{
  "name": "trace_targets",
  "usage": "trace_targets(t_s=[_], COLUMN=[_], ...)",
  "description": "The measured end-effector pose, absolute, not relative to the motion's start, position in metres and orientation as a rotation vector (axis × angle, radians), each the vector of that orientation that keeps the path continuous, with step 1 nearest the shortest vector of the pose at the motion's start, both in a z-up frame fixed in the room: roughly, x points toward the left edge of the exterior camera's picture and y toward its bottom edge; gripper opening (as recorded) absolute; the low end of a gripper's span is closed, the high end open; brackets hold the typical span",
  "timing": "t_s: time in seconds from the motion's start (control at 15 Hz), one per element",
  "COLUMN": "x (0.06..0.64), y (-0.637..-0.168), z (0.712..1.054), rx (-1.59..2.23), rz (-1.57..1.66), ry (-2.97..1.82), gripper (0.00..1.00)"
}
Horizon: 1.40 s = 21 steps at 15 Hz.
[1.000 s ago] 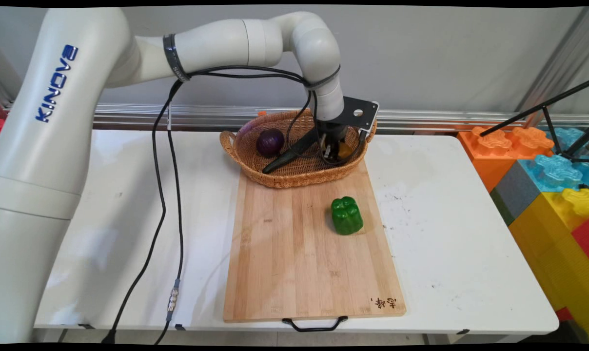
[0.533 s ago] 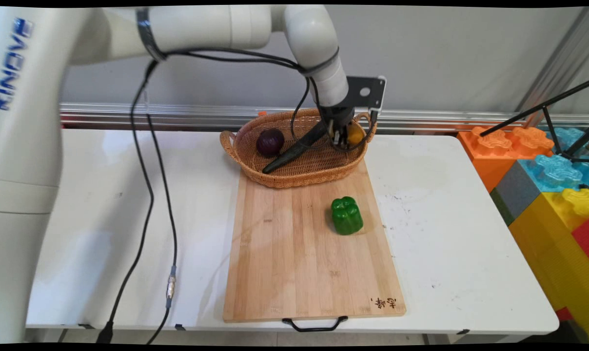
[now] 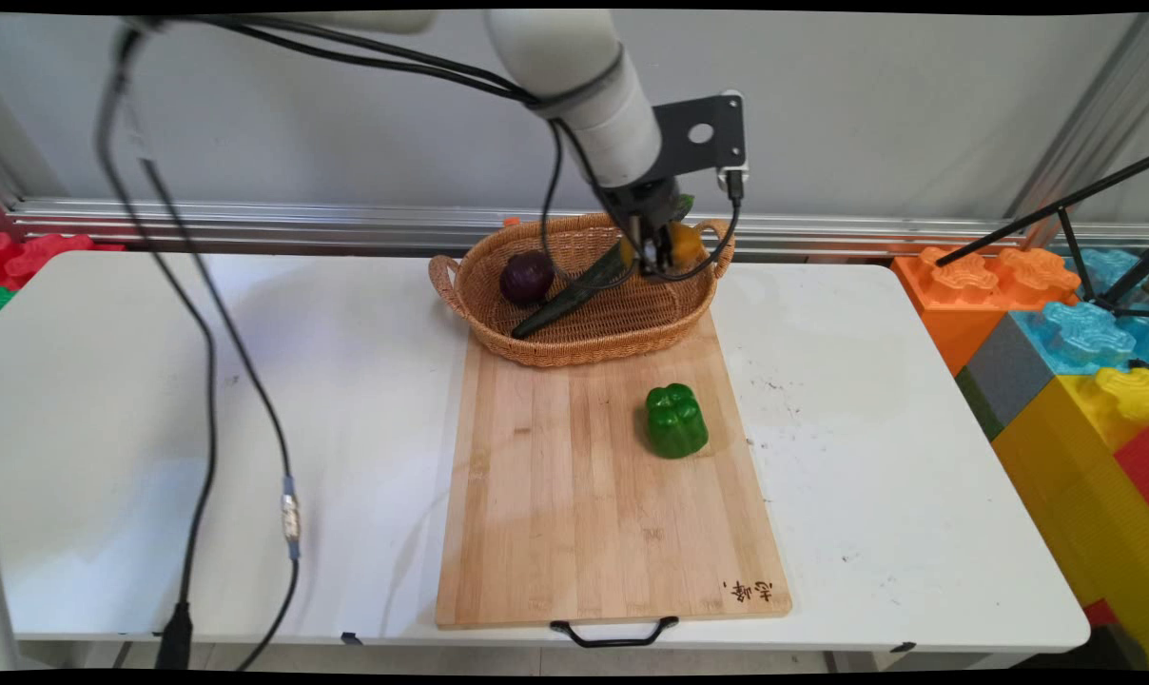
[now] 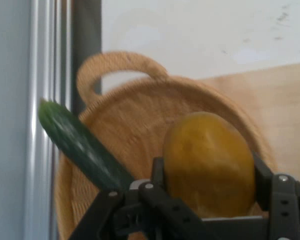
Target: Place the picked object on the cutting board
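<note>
Gripper (image 3: pixel 652 255) clamped on yellow-orange mango (image 4: pixel 208 162) above wicker basket (image 3: pixel 574 338), cucumber (image 4: pixel 80 145) just beside it, purple onion (image 3: pixel 526 277) farther off in basket, green pepper (image 3: pixel 676 420) on cutting board (image 3: pixel 593 514) bearing an illegible burnt stamp.

A robotics test lab, by the look of it: a white folding table (image 3: pixel 108 400) set against a bare grey wall (image 3: pixel 869 105), giant toy building blocks (image 3: pixel 1060 352) stacked alongside, a black tripod leg (image 3: pixel 1041 214) and loose cables (image 3: pixel 223 362) trailing across the scene.
</note>
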State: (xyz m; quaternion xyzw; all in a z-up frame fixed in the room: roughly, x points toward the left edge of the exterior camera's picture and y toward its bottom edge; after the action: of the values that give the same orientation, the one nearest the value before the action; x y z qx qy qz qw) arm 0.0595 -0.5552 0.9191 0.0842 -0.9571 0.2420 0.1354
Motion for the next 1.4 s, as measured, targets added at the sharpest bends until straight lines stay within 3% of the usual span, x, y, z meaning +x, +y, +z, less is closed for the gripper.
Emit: trace_targets(t_s=[0.33, 0.6, 1.4], x=[0.104, 0.142, 0.189], y=[-0.488, -0.455, -0.433], z=[0.944, 0.941, 0.825], rx=[0.402, 0.483, 0.516], rz=[0.588, 0.483, 0.319], ry=[-2.775, -2.741, -2.62], gripper=[0.0, 0.0, 0.0])
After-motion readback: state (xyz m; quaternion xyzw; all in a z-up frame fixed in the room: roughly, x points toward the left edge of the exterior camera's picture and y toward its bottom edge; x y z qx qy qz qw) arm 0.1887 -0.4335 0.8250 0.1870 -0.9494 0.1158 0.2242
